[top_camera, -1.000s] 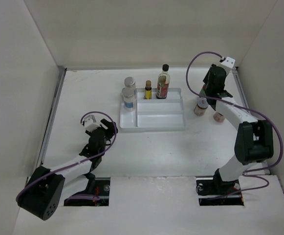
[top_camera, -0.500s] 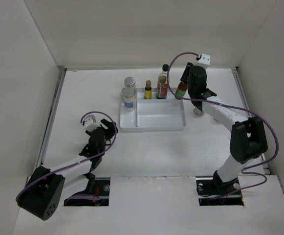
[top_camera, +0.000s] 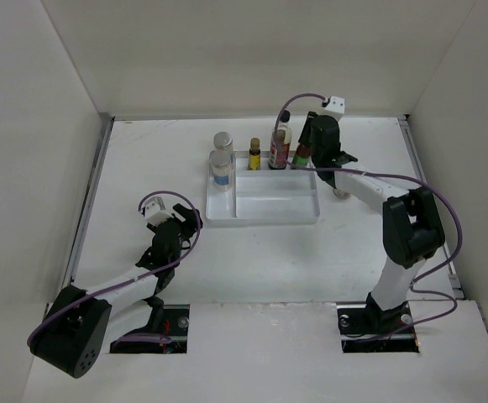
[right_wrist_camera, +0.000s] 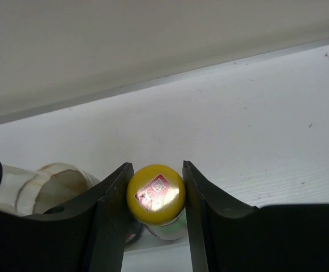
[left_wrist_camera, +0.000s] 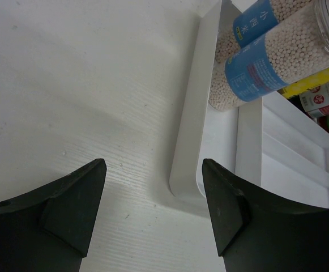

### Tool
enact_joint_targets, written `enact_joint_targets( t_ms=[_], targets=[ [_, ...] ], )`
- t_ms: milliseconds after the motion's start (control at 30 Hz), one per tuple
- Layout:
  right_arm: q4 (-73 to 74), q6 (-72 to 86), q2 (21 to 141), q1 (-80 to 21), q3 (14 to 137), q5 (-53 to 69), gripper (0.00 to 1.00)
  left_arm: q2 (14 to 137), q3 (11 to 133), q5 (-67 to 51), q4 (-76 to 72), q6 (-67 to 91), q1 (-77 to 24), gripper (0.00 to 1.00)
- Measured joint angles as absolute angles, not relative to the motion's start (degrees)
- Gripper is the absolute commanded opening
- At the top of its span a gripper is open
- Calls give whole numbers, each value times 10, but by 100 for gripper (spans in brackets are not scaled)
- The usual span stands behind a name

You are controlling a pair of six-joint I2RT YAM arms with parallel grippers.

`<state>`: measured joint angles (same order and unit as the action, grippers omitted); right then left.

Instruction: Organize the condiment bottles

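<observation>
My right gripper (top_camera: 307, 144) is shut on the yellow cap of the red sauce bottle (top_camera: 301, 158) and holds it upright at the back right of the white divided tray (top_camera: 260, 220), just right of the tall clear black-capped bottle (top_camera: 280, 141). In the right wrist view the yellow cap (right_wrist_camera: 156, 191) sits tight between my fingers (right_wrist_camera: 110, 215). The tiny yellow bottle (top_camera: 254, 154) and two grey-lidded blue-labelled jars (top_camera: 221, 164) stand in the tray. One red-labelled jar (top_camera: 342, 192) peeks out behind my right arm; the other is hidden. My left gripper (top_camera: 177, 220) is open and empty, left of the tray.
In the left wrist view the tray's front left corner (left_wrist_camera: 186, 170) lies between my open fingers, with the blue-labelled jars (left_wrist_camera: 266, 68) beyond. White walls enclose the table on the left, back and right.
My right gripper has carried the sauce bottle leftward from the right side of the table to the tray's back right. The left arm has not moved.
</observation>
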<state>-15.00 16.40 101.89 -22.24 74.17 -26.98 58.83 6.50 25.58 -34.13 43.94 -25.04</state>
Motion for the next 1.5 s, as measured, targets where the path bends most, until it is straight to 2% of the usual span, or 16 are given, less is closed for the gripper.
enact_joint_targets(
  t_ms=[100,267,500,733,900,1033,1367,1500],
  targets=[
    [-148,164,1032,-229,740,-270,33,588,65,256,-341,439,-250,67],
    [-172,163,1034,-234,729,-271,52,588,65,254,-341,439,-250,67],
    [-206,169,1016,-236,711,-282,65,588,65,254,-341,439,-250,67],
    [-211,173,911,-237,650,-307,74,588,65,254,-341,440,-250,67],
    [-215,190,807,-223,551,-337,89,585,65,253,-342,440,-250,67],
    [-171,212,792,-185,502,-357,98,585,65,253,-342,441,-252,67],
    [-103,230,856,-145,481,-334,100,585,65,250,-342,444,-252,67],
    [-93,234,906,-140,492,-312,93,585,65,249,-342,445,-252,67]
  ],
)
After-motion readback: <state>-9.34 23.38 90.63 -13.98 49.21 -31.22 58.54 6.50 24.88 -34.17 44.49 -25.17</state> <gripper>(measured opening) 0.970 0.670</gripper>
